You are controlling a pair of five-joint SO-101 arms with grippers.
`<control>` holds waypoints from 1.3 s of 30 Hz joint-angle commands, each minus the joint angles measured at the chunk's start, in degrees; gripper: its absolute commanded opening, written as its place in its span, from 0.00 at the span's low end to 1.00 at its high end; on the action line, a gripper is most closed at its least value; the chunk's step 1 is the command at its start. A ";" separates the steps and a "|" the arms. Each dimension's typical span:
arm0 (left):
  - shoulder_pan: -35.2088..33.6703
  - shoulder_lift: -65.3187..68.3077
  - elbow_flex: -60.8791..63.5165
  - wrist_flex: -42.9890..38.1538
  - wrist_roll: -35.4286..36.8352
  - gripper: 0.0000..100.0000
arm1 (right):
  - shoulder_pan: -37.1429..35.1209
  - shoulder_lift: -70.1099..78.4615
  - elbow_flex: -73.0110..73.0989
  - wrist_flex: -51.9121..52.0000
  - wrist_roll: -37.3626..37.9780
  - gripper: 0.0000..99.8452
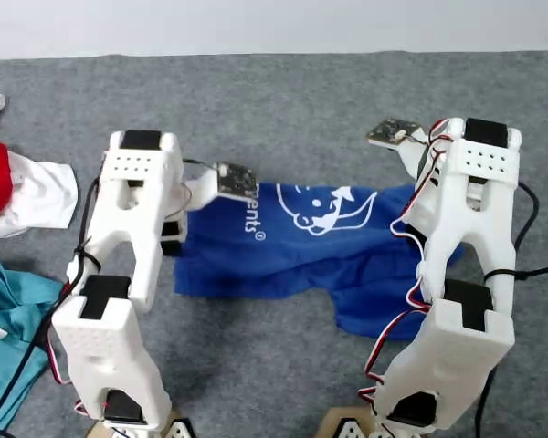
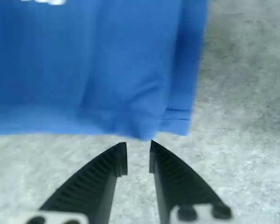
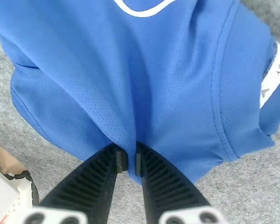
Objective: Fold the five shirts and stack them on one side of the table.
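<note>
Tension across the cloth decides how clean this fold comes out, so make both holds sure before you lift. The blue shirt (image 1: 301, 246) lies partly bunched on the grey table (image 1: 283, 100) between the arms. Your right gripper (image 3: 126, 161) is clenched on a pinch of the blue shirt near its collar end. Your left gripper (image 2: 138, 156) sits at the opposite, hemmed end, fingers parted by a narrow gap, the hem just at their tips and no cloth seen between them. I judge you should ease that one onto the hem and close it, then raise both ends together and level, or the blue shirt will likely sag and crease. A white and red shirt (image 1: 36, 192) and a teal shirt (image 1: 9, 319) lie well apart from the blue shirt, beyond its hemmed end. As for writing, the blue shirt carries white lettering and a line drawing (image 1: 324, 208) on its chest, the lettering partly hidden behind an arm, and a small white neck label (image 3: 274, 74) with fine print at its collar.
</note>
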 commanded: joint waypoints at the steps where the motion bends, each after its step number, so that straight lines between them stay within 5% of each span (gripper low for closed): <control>1: -0.70 -3.60 -3.03 -3.34 5.27 0.09 | -1.71 -4.00 -3.52 0.84 0.53 0.01; 22: -0.88 -3.52 2.07 -4.31 8.26 0.03 | -9.19 6.99 -3.52 -33.98 -0.26 0.01; 30: -0.97 -3.60 3.38 -4.31 8.26 0.03 | -7.69 8.75 -7.38 -32.48 -11.96 0.22; 39: -0.97 -3.87 3.38 -4.31 8.35 0.03 | -7.96 8.75 -21.71 -13.32 -12.92 0.22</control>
